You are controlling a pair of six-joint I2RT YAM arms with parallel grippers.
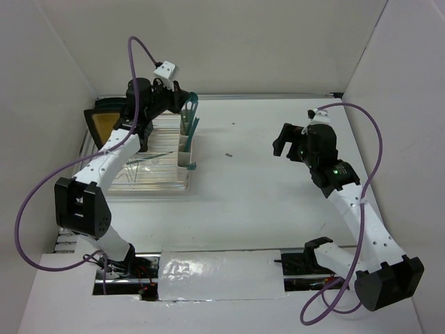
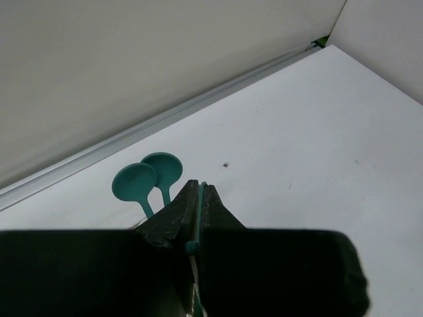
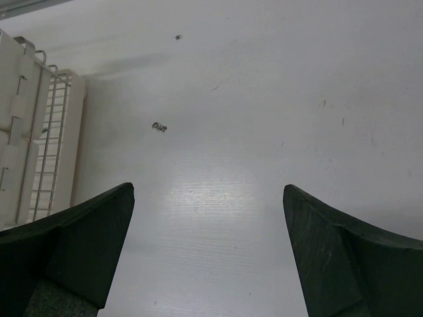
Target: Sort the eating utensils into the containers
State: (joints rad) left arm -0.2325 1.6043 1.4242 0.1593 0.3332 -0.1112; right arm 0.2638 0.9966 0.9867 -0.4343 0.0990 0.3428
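My left gripper [image 1: 181,103] is shut on a thin teal utensil [image 2: 201,195], seen edge-on between the fingertips; which kind it is I cannot tell. It is held above the cream-white containers [image 1: 185,147] at the right edge of the rack. Two teal spoons [image 2: 147,177] stand just beyond the jaws in the left wrist view, bowls up. Teal utensils [image 1: 190,117] stick up from the containers. My right gripper [image 1: 282,147] is open and empty over bare table, its fingers [image 3: 86,244] wide apart. The containers also show in the right wrist view [image 3: 14,125].
A clear wire dish rack [image 1: 142,170] lies at the left, with a dark plate with an orange-yellow centre [image 1: 103,122] behind it. A small dark speck [image 1: 228,154] lies on the table between the arms. White walls enclose the back and sides.
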